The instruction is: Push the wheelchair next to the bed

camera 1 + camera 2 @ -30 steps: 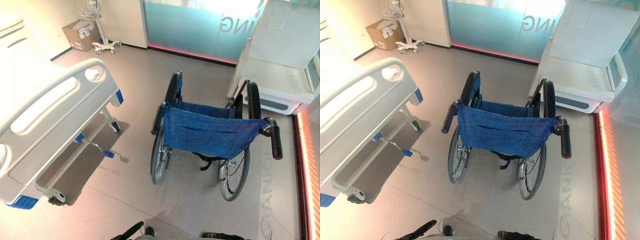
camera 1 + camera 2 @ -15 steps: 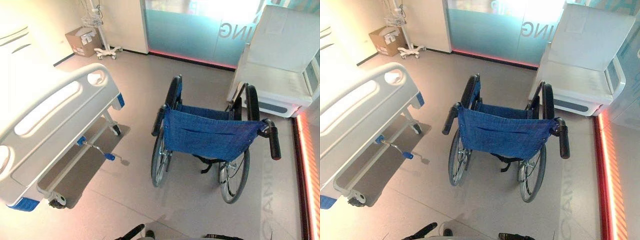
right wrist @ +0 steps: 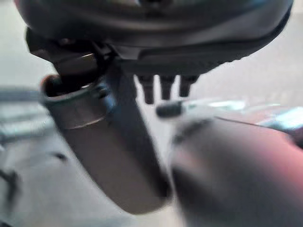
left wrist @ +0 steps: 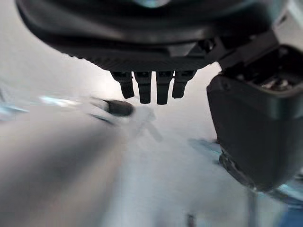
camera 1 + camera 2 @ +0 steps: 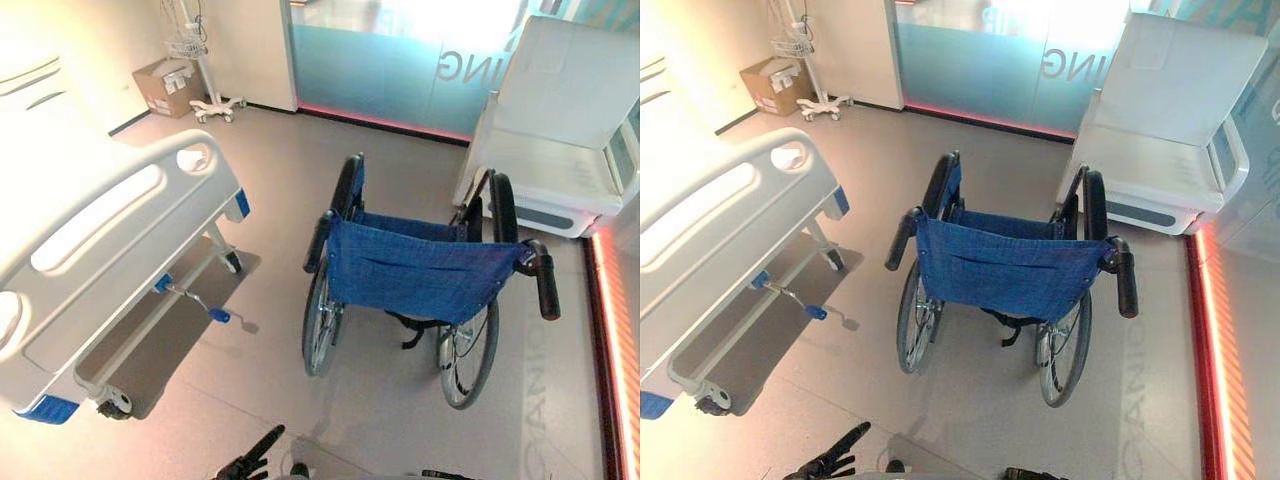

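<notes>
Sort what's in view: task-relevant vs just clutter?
Task things:
- blue fabric-backed wheelchair with black push handles
- white hospital bed with blue corner bumpers
- left hand, low in the head view, fingers straight
- right hand

Lying about:
- white reclining chair
- brown cardboard box
- white wheeled stand

The wheelchair stands mid-floor, its back toward the camera. The bed lies to its left, well apart. An armchair sits behind it to the right. A cardboard box and wheeled stand occupy the far left corner.
</notes>
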Motion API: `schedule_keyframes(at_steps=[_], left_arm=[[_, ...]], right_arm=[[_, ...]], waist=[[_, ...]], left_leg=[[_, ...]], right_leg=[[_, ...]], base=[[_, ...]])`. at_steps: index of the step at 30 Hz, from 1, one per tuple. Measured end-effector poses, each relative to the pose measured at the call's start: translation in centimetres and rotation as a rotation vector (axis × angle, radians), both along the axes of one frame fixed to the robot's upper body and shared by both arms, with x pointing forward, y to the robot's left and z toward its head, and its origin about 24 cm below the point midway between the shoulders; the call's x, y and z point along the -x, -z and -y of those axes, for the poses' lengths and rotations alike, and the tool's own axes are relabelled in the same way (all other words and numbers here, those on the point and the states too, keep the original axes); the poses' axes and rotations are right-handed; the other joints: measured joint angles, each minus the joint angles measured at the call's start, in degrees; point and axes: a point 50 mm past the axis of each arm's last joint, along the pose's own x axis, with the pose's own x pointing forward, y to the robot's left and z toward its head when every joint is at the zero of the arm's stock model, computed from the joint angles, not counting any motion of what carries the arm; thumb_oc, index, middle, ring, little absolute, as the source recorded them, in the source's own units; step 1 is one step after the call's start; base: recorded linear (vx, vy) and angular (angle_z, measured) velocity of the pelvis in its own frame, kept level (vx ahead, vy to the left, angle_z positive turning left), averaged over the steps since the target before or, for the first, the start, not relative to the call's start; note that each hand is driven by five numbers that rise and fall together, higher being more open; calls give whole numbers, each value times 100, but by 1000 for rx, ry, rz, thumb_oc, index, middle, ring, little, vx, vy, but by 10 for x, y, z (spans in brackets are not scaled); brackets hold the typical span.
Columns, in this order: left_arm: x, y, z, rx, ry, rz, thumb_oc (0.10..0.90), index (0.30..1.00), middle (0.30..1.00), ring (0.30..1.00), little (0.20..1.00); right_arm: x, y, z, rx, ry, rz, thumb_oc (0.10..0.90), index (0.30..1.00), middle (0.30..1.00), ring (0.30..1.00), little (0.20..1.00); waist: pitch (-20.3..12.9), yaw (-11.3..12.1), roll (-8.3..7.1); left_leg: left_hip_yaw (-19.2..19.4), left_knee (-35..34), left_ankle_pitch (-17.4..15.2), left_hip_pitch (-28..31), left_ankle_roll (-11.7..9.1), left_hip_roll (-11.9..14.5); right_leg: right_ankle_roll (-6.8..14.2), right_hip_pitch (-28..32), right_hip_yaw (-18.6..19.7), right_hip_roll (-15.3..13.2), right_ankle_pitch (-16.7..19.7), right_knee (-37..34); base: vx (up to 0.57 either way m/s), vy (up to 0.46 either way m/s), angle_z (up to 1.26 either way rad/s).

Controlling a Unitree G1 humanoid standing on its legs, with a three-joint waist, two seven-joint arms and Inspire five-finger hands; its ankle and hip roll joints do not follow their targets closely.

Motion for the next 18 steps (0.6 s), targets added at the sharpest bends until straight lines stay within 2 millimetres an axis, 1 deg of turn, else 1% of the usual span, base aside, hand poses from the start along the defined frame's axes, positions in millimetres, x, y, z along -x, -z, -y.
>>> schedule_keyframes(at_steps=[1,2,3,4,5,6,7,8,9,10,11,13,14,15,16,17,18], left_arm=[[-6,-5,-7,-2,-21,38,800,900,900,900,900],[-8,-7,-12,-11,-23,51,800,900,900,900,900],[-13,-13,-23,-25,-34,86,800,900,900,900,900],[-14,-16,-27,-31,-34,100,800,900,900,900,900],[-18,-26,-37,-54,-20,151,800,900,900,900,900],[-20,-32,-43,-64,-20,182,800,900,900,900,900],[-23,-42,-53,-84,-33,233,800,900,900,900,900],[-25,-48,-58,-89,-38,257,800,900,900,900,900],[-29,-60,-68,-104,-40,314,800,900,900,900,900],[-32,-66,-72,-113,-31,337,800,900,900,900,900],[-40,-79,-82,-140,-29,393,800,900,900,900,900],[-49,-95,-93,-168,-31,455,800,900,900,900,900],[-52,-102,-95,-175,-27,481,800,900,900,900,900],[-60,-116,-100,-192,-14,538,800,900,900,900,900],[-64,-125,-102,-205,-4,569,800,900,900,900,900],[-72,-142,-105,-230,13,637,800,900,900,900,900],[-76,-151,-106,-243,20,673,800,900,900,900,900]], right_arm=[[2,-4,15,31,53,24,800,900,900,900,900],[4,-6,24,55,66,29,800,900,900,900,900],[2,-15,45,111,89,60,800,900,900,900,900],[1,-18,52,132,91,71,800,900,900,900,900],[-3,-30,69,186,104,132,800,900,900,900,900],[-6,-36,75,213,115,166,800,900,900,900,900],[-14,-49,88,266,147,226,800,900,900,900,900],[-17,-55,92,287,174,252,800,900,900,900,900],[-25,-65,98,326,213,302,800,900,900,900,900],[-28,-69,101,336,239,323,800,900,900,900,900],[-34,-74,104,365,254,341,800,900,900,900,900],[-43,-82,106,394,259,367,800,900,900,900,900],[-45,-85,107,400,262,375,800,900,900,900,900],[-50,-91,111,413,284,405,800,900,900,900,900],[-51,-95,113,422,288,415,800,900,900,900,900],[-57,-106,119,448,305,459,800,900,900,900,900],[-64,-114,120,466,296,487,800,900,900,900,900]], waist=[[2,9,3],[3,10,3],[15,5,-1],[25,-10,-6],[47,-30,-17],[80,-41,-27],[124,-82,-58],[142,-93,-68],[172,-128,-104],[188,-131,-118],[215,-129,-153],[231,-129,-178],[237,-130,-179],[244,-113,-176],[250,-107,-171],[256,-103,-155],[266,-105,-138]], left_leg=[[7,-2,-2,-18,0,0],[9,-4,-3,-18,-1,1],[13,-4,-3,-14,0,5],[21,-4,-3,-13,0,6],[52,-4,-1,-46,-2,21],[58,-4,0,-20,-2,28],[83,-4,0,-14,-3,38],[118,-5,0,-16,-4,43],[144,-5,-2,-13,-5,51],[146,-5,-2,-12,-5,51],[151,-5,-3,-5,-5,51],[162,-5,-4,-9,-5,48],[166,-4,-4,-5,-5,45],[172,-4,-4,-25,-4,42],[175,-4,-4,-35,-4,35],[173,-4,-5,-38,-3,30],[172,-4,-6,-33,-1,30]], right_leg=[[28,8,4,-3,16,0],[29,7,4,-3,16,-1],[34,-7,10,1,19,-1],[37,-18,20,5,20,-1],[43,-71,74,20,28,0],[48,-68,90,27,33,1],[48,-61,118,37,33,1],[47,-66,134,41,33,1],[45,-77,161,46,35,1],[45,-79,164,48,35,1],[45,-80,167,46,35,1],[47,-97,183,42,36,1],[49,-112,189,41,37,1],[54,-144,213,39,43,1],[56,-159,223,36,46,2],[57,-158,226,31,46,2],[57,-159,235,30,46,2]], base=[[0,0,0],[-4,-38,-2],[-6,-33,-2],[-24,-33,-9],[-29,-19,-11],[-54,-21,-15],[-48,-4,-11],[-41,3,-12],[-14,9,-7],[1,7,-5],[0,0,0],[0,0,0],[23,-1,-5],[19,-1,-5],[15,0,-4],[0,0,0],[0,0,0]])
